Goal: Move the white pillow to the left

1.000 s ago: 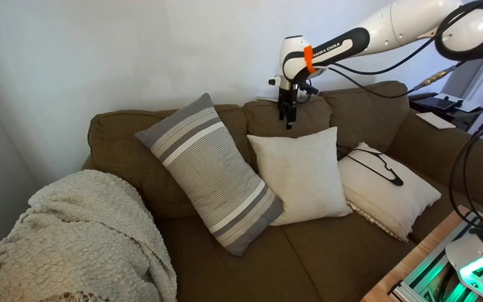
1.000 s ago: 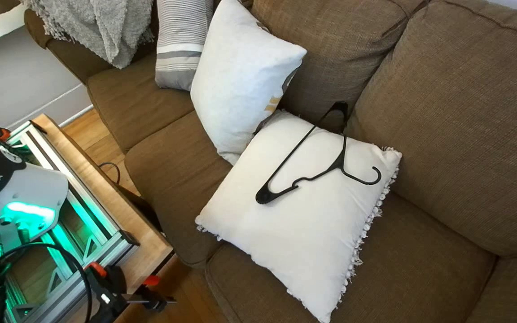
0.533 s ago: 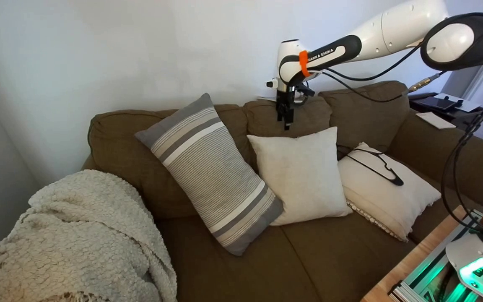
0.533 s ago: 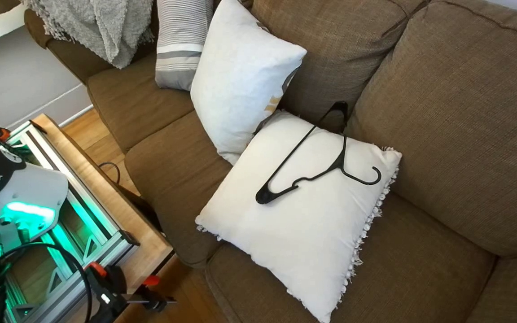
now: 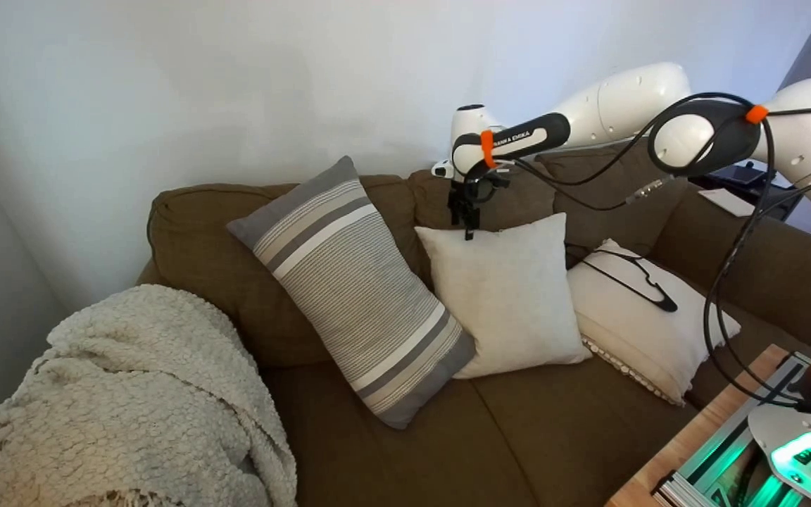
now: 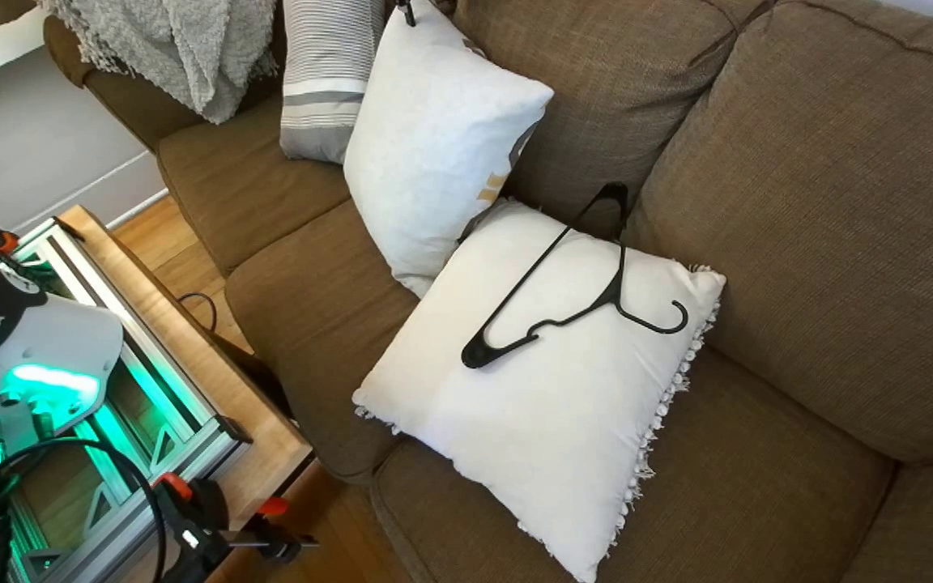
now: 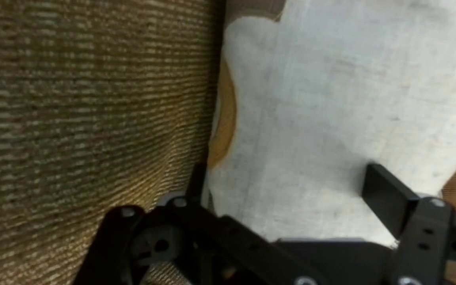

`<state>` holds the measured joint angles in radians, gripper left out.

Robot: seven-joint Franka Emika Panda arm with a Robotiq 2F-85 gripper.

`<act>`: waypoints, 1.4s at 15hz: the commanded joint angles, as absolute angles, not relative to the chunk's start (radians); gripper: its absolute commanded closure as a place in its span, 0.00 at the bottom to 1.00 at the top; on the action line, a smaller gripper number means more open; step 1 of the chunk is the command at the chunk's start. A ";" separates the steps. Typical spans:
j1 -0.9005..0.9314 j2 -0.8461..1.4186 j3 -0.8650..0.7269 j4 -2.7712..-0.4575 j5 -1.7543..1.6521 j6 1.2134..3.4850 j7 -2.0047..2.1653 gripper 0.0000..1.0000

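The white pillow [image 5: 511, 303] leans against the sofa back in the middle of the sofa, cream and plain on its front. In an exterior view, tan and grey print shows along the rear edge of this white pillow [image 6: 434, 146]. My gripper [image 5: 462, 229] points down at its upper left corner, one fingertip overlapping the front of the fabric. From the wrist, the jaws stand wide apart with the pillow's top between them. One finger [image 7: 390, 198] is on the front side, the other at the edge facing the sofa back. Whether either touches the cloth, I cannot tell.
A grey striped pillow [image 5: 363, 296] leans close on the left, its lower corner overlapping the white one. To the right lies a fringed white pillow [image 6: 531, 437] with a black hanger [image 6: 588, 316] on it. A fleecy blanket [image 5: 138, 394] covers the left sofa arm.
My arm has come down and shifted slightly left, bringing the gripper from above the pillow to its top edge. A fingertip now shows at the top of an exterior view. The pillows have stayed put.
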<state>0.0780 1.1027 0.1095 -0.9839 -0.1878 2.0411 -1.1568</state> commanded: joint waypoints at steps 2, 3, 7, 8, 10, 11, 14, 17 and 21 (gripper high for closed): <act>0.110 1.274 0.154 -0.706 -0.162 1.919 -1.326 0.00; 0.127 1.289 0.165 -0.679 -0.174 1.864 -1.357 0.00; 0.180 1.322 0.146 -0.624 -0.165 1.708 -1.419 0.42; 0.190 1.332 0.137 -0.605 -0.167 1.681 -1.420 0.49; 0.205 1.350 0.122 -0.573 -0.170 1.638 -1.422 0.64; 0.211 1.356 0.115 -0.556 -0.171 1.622 -1.422 0.70; 0.216 1.335 0.102 -0.556 -0.198 1.619 -1.392 0.93; 0.216 1.313 0.082 -0.559 -0.200 1.635 -1.366 0.98; 0.207 1.289 0.077 -0.571 -0.191 1.660 -1.329 0.96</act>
<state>0.2077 1.3103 0.0861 -0.5768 -0.1886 1.6585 -1.3648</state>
